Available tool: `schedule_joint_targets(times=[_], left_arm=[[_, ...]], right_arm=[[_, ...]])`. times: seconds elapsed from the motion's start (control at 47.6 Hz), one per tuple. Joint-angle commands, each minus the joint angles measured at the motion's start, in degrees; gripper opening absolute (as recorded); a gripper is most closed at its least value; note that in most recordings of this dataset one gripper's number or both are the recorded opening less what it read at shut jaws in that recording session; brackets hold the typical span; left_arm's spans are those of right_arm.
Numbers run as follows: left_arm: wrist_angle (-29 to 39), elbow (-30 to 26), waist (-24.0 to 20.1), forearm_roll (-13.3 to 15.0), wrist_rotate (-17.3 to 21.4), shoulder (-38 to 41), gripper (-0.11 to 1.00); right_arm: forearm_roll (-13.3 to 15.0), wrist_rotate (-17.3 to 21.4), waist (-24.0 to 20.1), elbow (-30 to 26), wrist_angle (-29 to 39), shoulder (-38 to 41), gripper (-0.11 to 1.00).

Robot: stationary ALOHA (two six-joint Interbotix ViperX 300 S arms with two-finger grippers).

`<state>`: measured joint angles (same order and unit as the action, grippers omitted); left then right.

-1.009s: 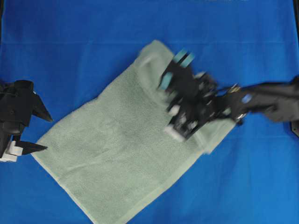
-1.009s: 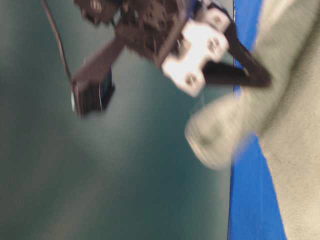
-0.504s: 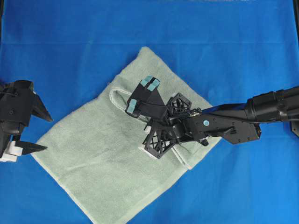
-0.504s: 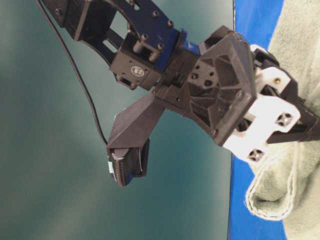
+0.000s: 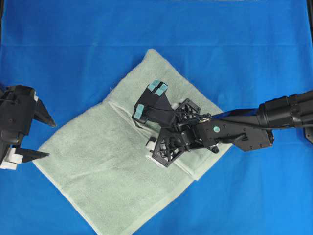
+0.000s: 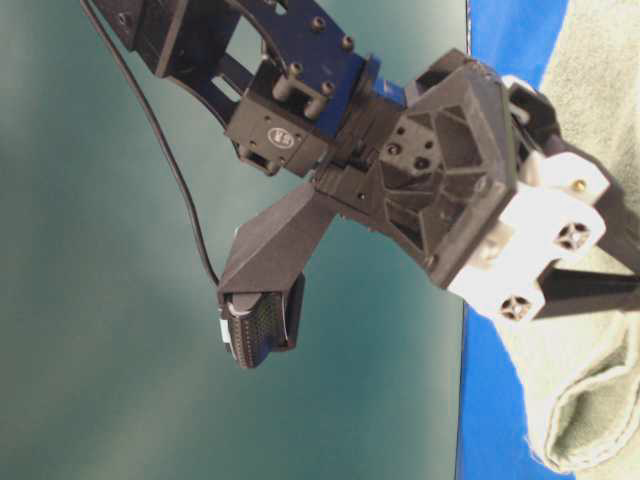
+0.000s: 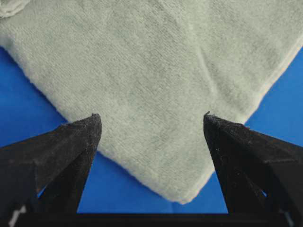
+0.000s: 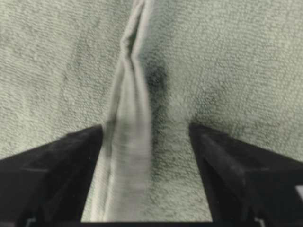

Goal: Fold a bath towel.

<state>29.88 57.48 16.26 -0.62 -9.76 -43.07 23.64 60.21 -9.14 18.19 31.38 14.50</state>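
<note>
The pale green bath towel (image 5: 93, 152) lies slantwise on the blue cloth, its right part folded over toward the middle. My right gripper (image 5: 150, 149) hangs over the fold's edge, jaws open. In the right wrist view the hemmed edge (image 8: 127, 156) runs loose between the spread fingers of the right gripper (image 8: 147, 127), close to the left one. My left gripper (image 5: 50, 139) stands open at the towel's left corner. The left wrist view shows that corner (image 7: 185, 191) lying on the cloth between the left gripper's (image 7: 151, 118) wide fingers, not touched.
The blue table cloth (image 5: 234, 49) covers the whole table around the towel. The right arm (image 5: 274, 115) reaches in from the right edge. In the table-level view the right gripper's body (image 6: 440, 190) takes up the upper right of the frame, above a rounded towel fold (image 6: 590, 420).
My right gripper has opened and let go of the towel's edge. The raised loop of cloth has dropped flat onto the towel. The left arm has not moved.
</note>
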Motion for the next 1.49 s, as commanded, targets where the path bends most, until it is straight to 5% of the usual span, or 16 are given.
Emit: schedule_joint_targets(times=[0.0, 0.168, 0.483, 0.883, 1.24, 1.471], left_arm=[[-0.53, -0.7, 0.0, -0.09, 1.23, 0.18, 0.83], [-0.97, -0.79, 1.93, -0.09, 5.19, 0.53, 0.83], [-12.13, -1.67, 15.47, 0.09, 20.65, 3.69, 0.83], [-12.83, -7.91, 16.17, 0.09, 21.45, 22.5, 0.83], [-12.39, -12.92, 16.52, 0.18, 21.27, 40.61, 0.83], [-13.18, -14.41, 16.79, 0.7, 20.65, 45.26, 0.83]], right_arm=[[1.05, -0.09, -0.62, -1.14, 0.44, -4.22, 0.69], [4.13, -0.62, -1.49, 0.88, 2.64, -11.34, 0.67], [5.98, -0.18, 2.37, 14.24, 4.31, -27.33, 0.67], [5.98, -0.18, 8.61, 22.85, 4.66, -37.53, 0.67], [5.98, -0.26, 9.23, 25.14, 5.1, -39.37, 0.67], [6.24, -0.44, 9.23, 26.1, 5.54, -39.81, 0.67]])
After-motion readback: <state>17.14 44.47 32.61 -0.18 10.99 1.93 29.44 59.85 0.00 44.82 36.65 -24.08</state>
